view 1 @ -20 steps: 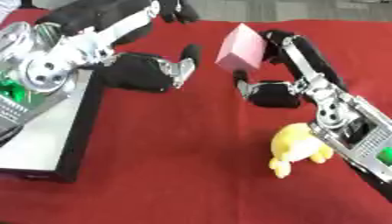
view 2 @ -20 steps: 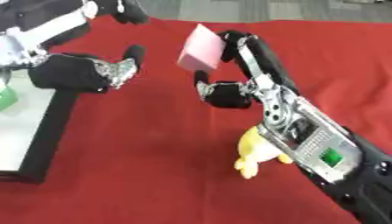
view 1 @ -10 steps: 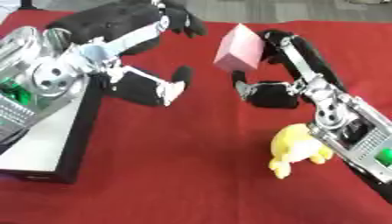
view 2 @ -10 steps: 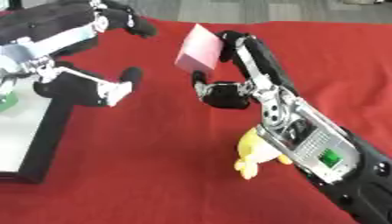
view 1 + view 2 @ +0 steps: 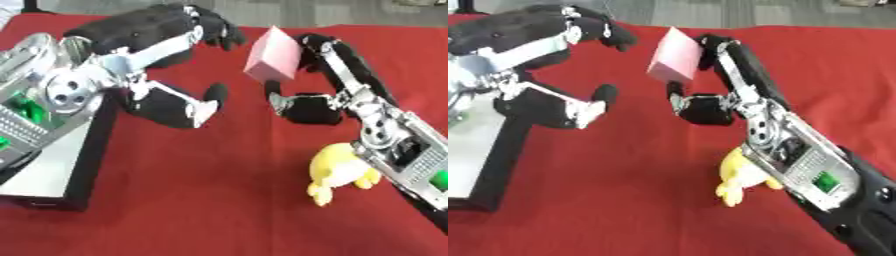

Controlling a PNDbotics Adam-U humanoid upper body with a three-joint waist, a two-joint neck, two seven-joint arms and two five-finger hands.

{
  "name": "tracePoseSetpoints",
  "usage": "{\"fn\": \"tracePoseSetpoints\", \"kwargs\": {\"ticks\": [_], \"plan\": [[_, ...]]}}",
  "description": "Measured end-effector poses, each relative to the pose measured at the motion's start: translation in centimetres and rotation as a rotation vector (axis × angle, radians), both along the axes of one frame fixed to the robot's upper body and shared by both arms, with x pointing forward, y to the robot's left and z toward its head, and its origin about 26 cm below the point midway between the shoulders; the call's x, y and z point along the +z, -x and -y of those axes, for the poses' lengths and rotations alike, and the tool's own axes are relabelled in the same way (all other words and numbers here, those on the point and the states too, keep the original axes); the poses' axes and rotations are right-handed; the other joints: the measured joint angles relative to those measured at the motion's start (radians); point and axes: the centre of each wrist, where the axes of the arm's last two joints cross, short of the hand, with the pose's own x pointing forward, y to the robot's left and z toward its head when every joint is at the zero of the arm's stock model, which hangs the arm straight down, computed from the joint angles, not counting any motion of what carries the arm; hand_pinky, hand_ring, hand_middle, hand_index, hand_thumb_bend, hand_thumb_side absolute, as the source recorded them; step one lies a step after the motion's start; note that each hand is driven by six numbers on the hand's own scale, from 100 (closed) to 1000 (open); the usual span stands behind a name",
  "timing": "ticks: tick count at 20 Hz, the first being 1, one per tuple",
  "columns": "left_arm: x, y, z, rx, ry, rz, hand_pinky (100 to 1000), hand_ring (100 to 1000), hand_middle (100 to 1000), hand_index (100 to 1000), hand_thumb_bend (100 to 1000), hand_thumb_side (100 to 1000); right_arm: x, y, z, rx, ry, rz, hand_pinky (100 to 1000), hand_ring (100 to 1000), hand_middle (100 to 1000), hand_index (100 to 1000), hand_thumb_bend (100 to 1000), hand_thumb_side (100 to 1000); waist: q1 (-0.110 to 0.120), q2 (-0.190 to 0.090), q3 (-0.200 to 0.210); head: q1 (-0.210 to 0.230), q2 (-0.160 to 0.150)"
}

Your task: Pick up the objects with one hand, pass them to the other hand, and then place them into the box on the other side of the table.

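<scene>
Holding a pink block [image 5: 273, 54] up off the table, the right hand [image 5: 315, 92] sits in the upper middle of the frame, its fingers curled over the block's right face from above and its thumb pressing in from below. The block hangs tilted, one corner pointing up, clear of the red table [image 5: 219, 200] beneath it.

Just to the left of the block, the left hand [image 5: 188, 65] is spread wide, upper fingers arched above and thumb low, with a gap between them that faces the block. It touches nothing; the block's left face lies near its fingertips but apart from them.

The block looks like a light, stiff-sided cube with flat matte faces, probably foam or plastic, so it should neither sag nor crush in the handover. The free left side is the place for the left hand to take hold, pinching across opposite flat sides rather than on a corner, since a corner hold would likely let it twist out.

A soft yellow toy [image 5: 339, 172] lies on the table at lower right, beside the right forearm. The box [image 5: 52, 165], with its dark wall and pale floor, lies along the left edge of the frame, under the left arm.
</scene>
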Motion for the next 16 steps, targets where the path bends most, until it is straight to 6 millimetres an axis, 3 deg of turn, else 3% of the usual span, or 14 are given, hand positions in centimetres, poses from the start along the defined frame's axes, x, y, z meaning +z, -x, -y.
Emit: {"fn": "tracePoseSetpoints", "kwargs": {"ticks": [5,6,16], "plan": [[0.00,0.03,0.12,0.015,-0.007,0.008,1000,858,786,946,100,381,-0.07,0.04,-0.09,0.002,0.005,0.003,779,721,606,538,100,100,0.000,0.000,0.000,0.001,-0.001],[0.01,0.05,0.18,0.018,-0.006,0.012,1000,862,790,953,111,188,-0.07,0.04,-0.09,0.002,0.005,0.003,779,720,606,537,100,100,0.000,0.000,0.000,0.001,-0.001],[0.29,0.27,0.79,0.052,-0.009,0.047,1000,874,800,961,159,194,-0.18,0.09,-0.20,0.011,0.009,0.002,779,721,606,534,100,100,0.000,0.000,0.000,0.007,-0.004]]}}
